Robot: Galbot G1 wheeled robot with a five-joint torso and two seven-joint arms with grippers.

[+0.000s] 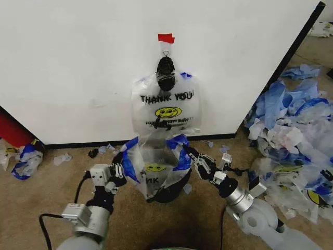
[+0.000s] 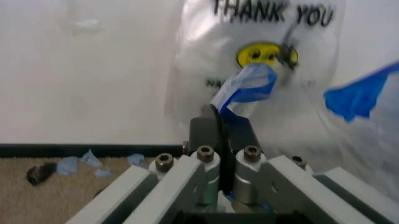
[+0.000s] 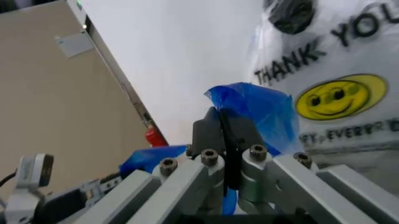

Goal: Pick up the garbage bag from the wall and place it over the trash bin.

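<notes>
The garbage bag [image 1: 154, 174], clear with blue handles and a yellow smiley, hangs spread open between my two grippers, low in front of the wall [image 1: 78, 62]. My left gripper [image 1: 124, 165] is shut on its left blue handle [image 2: 246, 88]. On the other side, my right gripper [image 1: 188, 152] is shut on the right blue handle [image 3: 255, 107]. The black trash bin [image 1: 171, 191] stands right under the bag, mostly hidden by it. In the left wrist view my left gripper [image 2: 221, 116] pinches the handle; in the right wrist view my right gripper [image 3: 223, 122] does the same.
A second "THANK YOU" bag [image 1: 165, 107] hangs on the wall from a black hook [image 1: 165, 73] under red tape [image 1: 166, 38]. A heap of blue-and-white bags [image 1: 291, 130] lies to the right. At far left are a red object [image 1: 13, 130] and scraps [image 1: 25, 159].
</notes>
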